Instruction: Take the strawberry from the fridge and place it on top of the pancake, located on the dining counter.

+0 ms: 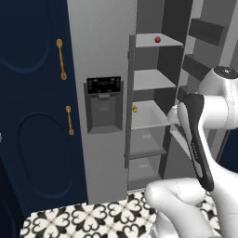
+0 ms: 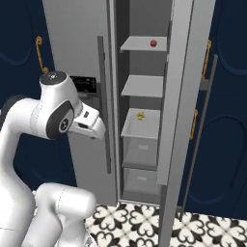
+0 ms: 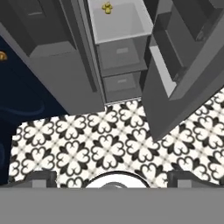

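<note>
**Fridge open, strawberry on top shelf**

In the hand view the jaws stand wide apart at the bottom corners, empty, over the patterned floor (image 3: 109, 144). The fridge (image 1: 104, 56) has its right door open. The strawberry (image 1: 157, 39) lies on the top shelf (image 1: 155, 42), upper right of the left base view; a small yellow item (image 2: 140, 115) sits two shelves lower.
</note>
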Tool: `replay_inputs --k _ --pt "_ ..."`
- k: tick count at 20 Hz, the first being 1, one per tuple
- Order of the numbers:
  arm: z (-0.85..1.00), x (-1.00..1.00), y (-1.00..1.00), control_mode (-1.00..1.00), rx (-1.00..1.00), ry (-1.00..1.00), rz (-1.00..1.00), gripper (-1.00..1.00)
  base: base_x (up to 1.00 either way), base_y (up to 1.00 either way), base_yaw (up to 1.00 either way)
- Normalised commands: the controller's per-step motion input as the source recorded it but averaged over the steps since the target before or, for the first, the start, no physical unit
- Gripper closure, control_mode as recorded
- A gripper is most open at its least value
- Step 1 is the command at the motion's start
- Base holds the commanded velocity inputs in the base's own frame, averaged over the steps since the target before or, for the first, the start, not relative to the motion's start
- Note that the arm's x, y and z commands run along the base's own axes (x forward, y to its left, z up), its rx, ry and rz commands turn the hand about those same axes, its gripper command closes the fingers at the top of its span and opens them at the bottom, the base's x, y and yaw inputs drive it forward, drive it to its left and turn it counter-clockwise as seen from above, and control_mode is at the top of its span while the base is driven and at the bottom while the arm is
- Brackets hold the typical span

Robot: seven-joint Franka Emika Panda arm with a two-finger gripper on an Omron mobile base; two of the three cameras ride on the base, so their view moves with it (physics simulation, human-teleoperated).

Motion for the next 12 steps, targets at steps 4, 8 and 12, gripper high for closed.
replay_inputs --k 4,8,12 --pt "-0.36 -0.15 0.0 -1.0 -0.07 0.0 0.0 -1.0 0.0 0.0 0.0" --pt "0.0 0.0 0.0 -1.0 0.0 0.0 0.0 -1.0 0.0 0.0 0.0" --pt "0.0 0.0 0.01 -1.0 0.0 0.0 -0.05 -1.0 0.0 0.0 0.0"
